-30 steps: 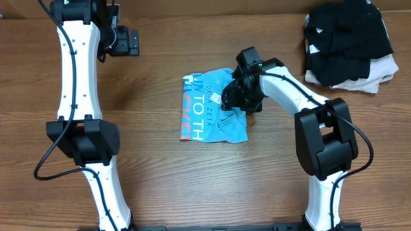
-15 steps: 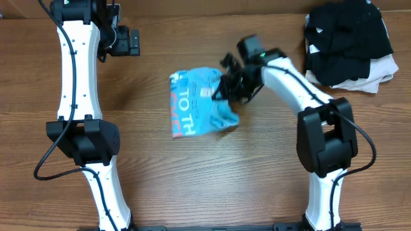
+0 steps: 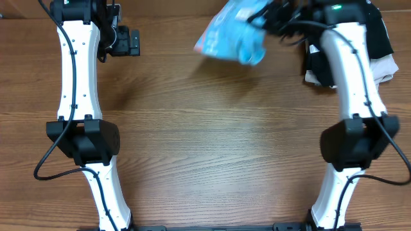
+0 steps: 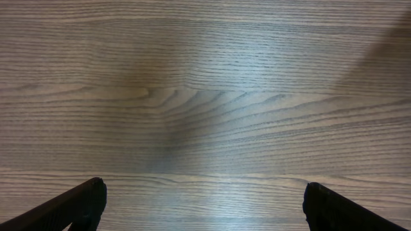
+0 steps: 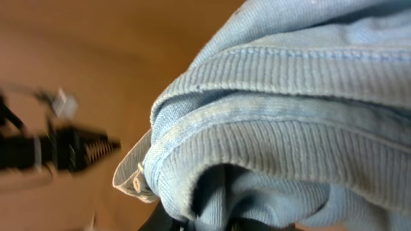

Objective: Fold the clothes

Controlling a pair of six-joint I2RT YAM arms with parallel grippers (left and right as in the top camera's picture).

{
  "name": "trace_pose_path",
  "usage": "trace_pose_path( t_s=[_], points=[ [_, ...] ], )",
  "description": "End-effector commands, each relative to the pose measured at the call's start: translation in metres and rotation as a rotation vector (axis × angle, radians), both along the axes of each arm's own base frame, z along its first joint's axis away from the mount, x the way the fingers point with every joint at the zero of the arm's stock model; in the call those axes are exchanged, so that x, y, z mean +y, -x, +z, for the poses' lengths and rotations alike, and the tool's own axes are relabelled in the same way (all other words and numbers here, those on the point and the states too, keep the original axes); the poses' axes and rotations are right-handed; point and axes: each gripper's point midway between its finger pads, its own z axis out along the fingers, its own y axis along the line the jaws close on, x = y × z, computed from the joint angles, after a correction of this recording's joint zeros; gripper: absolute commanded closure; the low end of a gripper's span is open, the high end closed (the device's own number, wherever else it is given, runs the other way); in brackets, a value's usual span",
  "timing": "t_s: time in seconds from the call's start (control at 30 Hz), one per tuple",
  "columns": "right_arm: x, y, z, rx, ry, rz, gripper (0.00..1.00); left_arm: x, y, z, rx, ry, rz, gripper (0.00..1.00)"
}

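Light blue T-shirt (image 3: 232, 29) lifted off table (image 3: 205, 141) centre, carried bunched to upper middle of frame, near black garments (image 3: 350, 38) | pinched by right gripper (image 3: 273, 16) | left gripper (image 4: 202, 205) jaws spread, empty, upper left | folding judged done; transfer toward those garments judged under way

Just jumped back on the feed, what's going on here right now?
The right fingers are shut on the light blue T-shirt, which is bunched up and looks lifted off the table near its far edge, close to the pile of black garments. It is folded into a compact bundle. The left fingers stand open over bare wood at the far left, holding nothing.
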Motion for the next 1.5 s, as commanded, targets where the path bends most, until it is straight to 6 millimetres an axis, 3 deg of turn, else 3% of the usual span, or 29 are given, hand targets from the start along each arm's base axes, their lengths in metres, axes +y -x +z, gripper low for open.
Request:
trace_pose_path(
  t_s=[0.0, 0.17, 0.3, 0.43, 0.57, 0.8, 0.9, 1.03, 1.13, 1.23, 1.27, 1.37, 1.47],
  points=[
    [-0.06, -0.01, 0.062, -0.092, -0.046, -0.195, 0.96, -0.001, -0.001, 0.009, -0.027, 0.008, -0.016, 0.0],
    [-0.142, -0.035, 0.077, -0.147, -0.057, -0.442, 0.96, -0.001, -0.001, 0.009, -0.028, 0.008, -0.016, 0.0],
    [-0.189, -0.05, 0.089, -0.226, -0.01, -0.609, 0.96, -0.001, -0.002, 0.009, -0.029, 0.008, -0.016, 0.0],
    [-0.223, -0.059, 0.091, -0.272, 0.066, -0.752, 0.96, -0.001, -0.003, 0.01, -0.036, 0.008, -0.017, 0.0],
    [-0.241, -0.062, 0.083, -0.259, 0.092, -0.829, 0.96, 0.0, -0.005, 0.01, -0.042, 0.007, -0.016, 0.0],
    [-0.276, -0.069, 0.029, -0.136, 0.126, -0.893, 0.96, -0.001, -0.006, 0.011, -0.046, 0.007, -0.016, 0.0],
    [-0.288, -0.066, -0.006, -0.035, 0.139, -0.906, 0.96, 0.0, -0.006, 0.011, -0.05, 0.007, -0.016, 0.0],
    [-0.304, -0.043, -0.065, 0.181, 0.211, -0.957, 0.96, -0.001, -0.009, 0.012, -0.059, 0.007, -0.017, 0.0],
    [-0.32, -0.018, -0.108, 0.35, 0.311, -1.013, 0.82, 0.0, -0.012, 0.013, -0.073, 0.006, -0.017, 0.0],
    [-0.325, 0.004, -0.129, 0.463, 0.353, -1.022, 0.73, 0.0, -0.015, 0.014, -0.085, 0.006, -0.017, 0.0],
    [-0.326, 0.009, -0.132, 0.487, 0.357, -1.02, 0.71, 0.0, -0.015, 0.014, -0.087, 0.006, -0.017, 0.0],
    [-0.326, 0.016, -0.13, 0.499, 0.352, -0.989, 0.44, -0.003, -0.015, 0.014, -0.088, 0.02, -0.022, 0.0],
    [-0.321, 0.018, -0.11, 0.45, 0.328, -0.934, 0.32, -0.004, -0.015, 0.014, -0.088, 0.026, -0.024, 0.0]
  ],
)
